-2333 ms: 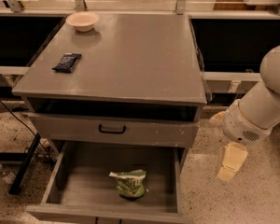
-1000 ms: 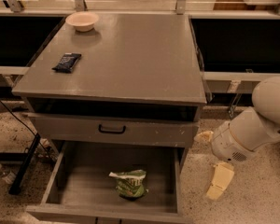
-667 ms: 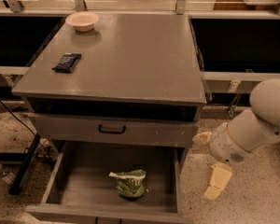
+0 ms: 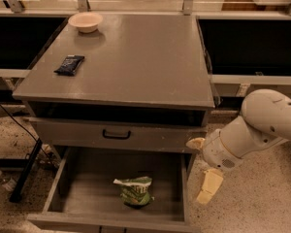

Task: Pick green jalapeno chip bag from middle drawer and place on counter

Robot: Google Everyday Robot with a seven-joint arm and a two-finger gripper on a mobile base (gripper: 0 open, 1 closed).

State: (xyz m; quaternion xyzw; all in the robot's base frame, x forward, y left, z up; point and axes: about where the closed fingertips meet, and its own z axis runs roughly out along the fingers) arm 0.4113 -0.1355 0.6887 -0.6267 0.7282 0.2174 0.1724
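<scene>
Camera view shows the green jalapeno chip bag (image 4: 135, 191) sitting on the floor of the pulled-out middle drawer (image 4: 82, 178), a bit right of centre and closer to the front edge than the back. The gripper (image 4: 197, 172) hangs outside the drawer, just past its right wall and above floor level, so the bag is off to the gripper's left and lower down, near but clearly not touching. Its two cream fingers (image 4: 209, 185) look spread wide apart with nothing between them, so it's carrying nothing. The bag looks a bit crumpled; its whitish top edge faces the back of the cabinet and tips slightly left, and the green end points at the drawer's front lip, so the long axis runs roughly front to back. The white arm (image 4: 266, 120) comes in from the right edge. Up on the counter (image 4: 145, 57) there's a small dark packet (image 4: 69, 64) at the left and a pale bowl (image 4: 85, 21) at the back left corner.
</scene>
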